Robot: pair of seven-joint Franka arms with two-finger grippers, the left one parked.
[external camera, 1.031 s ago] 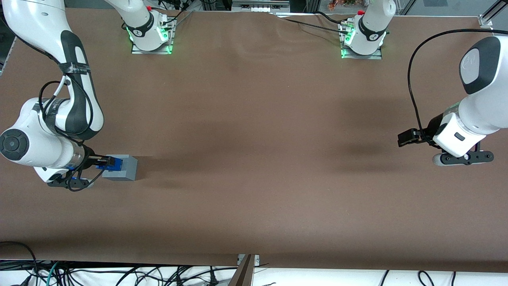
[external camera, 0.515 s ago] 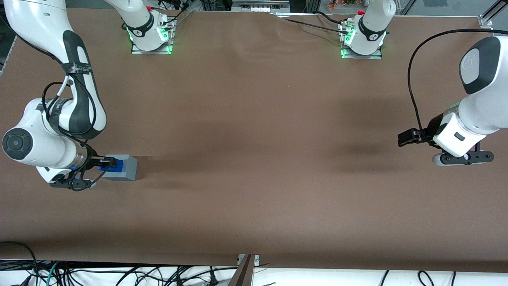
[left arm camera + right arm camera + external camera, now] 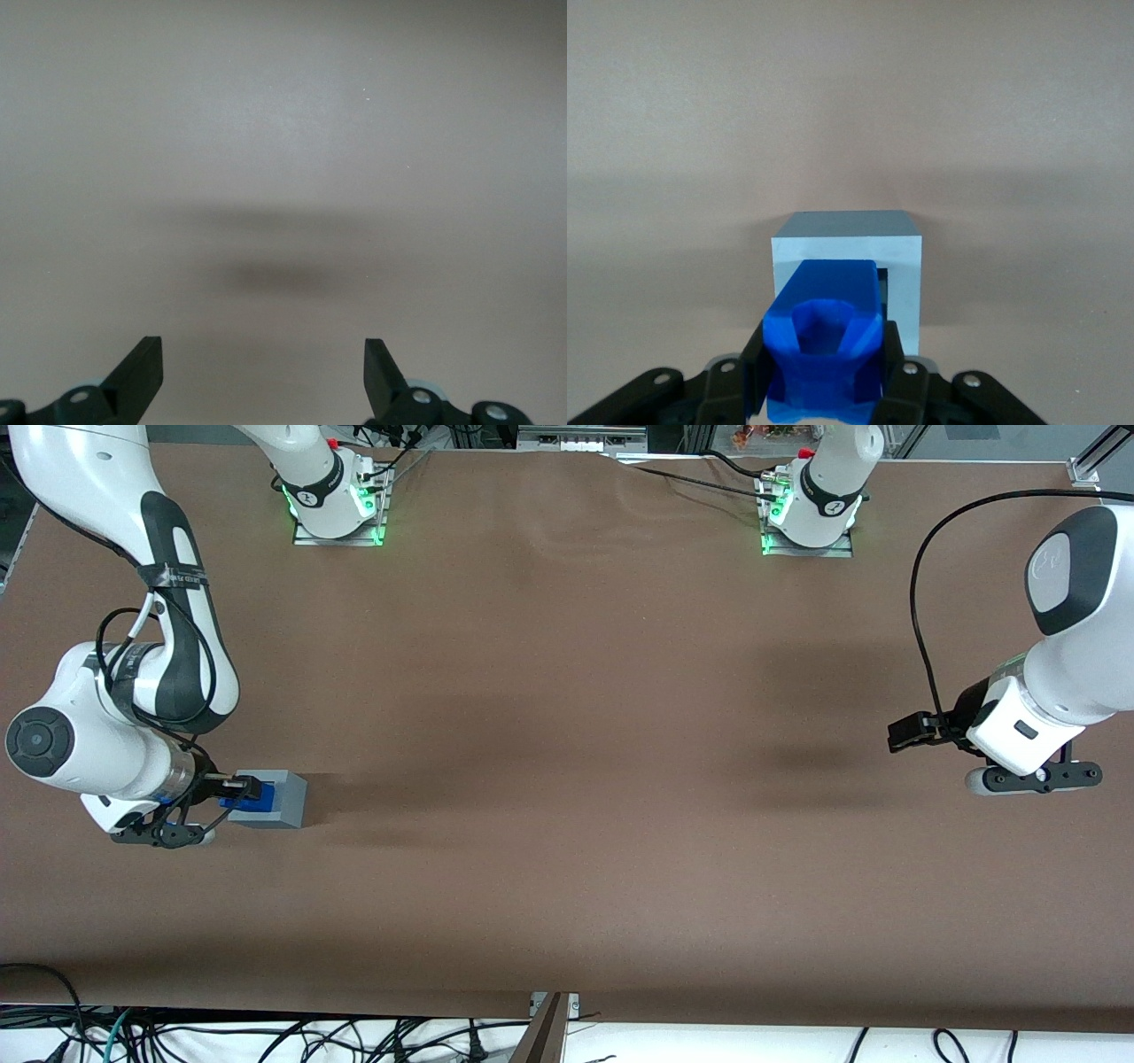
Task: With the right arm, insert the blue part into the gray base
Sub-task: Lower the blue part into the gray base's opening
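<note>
My gripper (image 3: 237, 788) pinches the blue part (image 3: 251, 795), fingers (image 3: 897, 365) pressed on both flanks. Over the last second it has stayed at the gray base (image 3: 282, 801) at my arm's end of the table. Part now sits at the socket mouth; seating looks begun, not finished.
</note>
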